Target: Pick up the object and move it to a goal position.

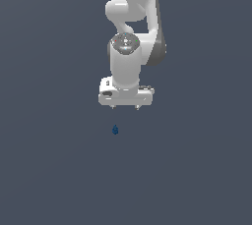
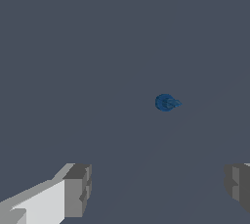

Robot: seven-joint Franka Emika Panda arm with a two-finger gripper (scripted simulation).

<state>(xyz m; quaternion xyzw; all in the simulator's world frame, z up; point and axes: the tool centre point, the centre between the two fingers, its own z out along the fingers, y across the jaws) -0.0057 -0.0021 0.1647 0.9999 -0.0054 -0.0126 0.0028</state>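
Object (image 2: 167, 102) pointed in wrist view

A plain dark slate-grey surface (image 1: 54, 170) is seen filling both views. No markings or edges can be made out on it in the exterior view. In the wrist view a faint, slightly lighter diagonal band is shown crossing the surface (image 2: 73, 47).

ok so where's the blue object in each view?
Exterior view: the blue object sits just below the end effector, apart from it, near picture center.
Wrist view: the blue object lies on the grey floor, beyond the two open fingers, untouched.
Shared landmark: the end effector's fingers, which appear in both views.
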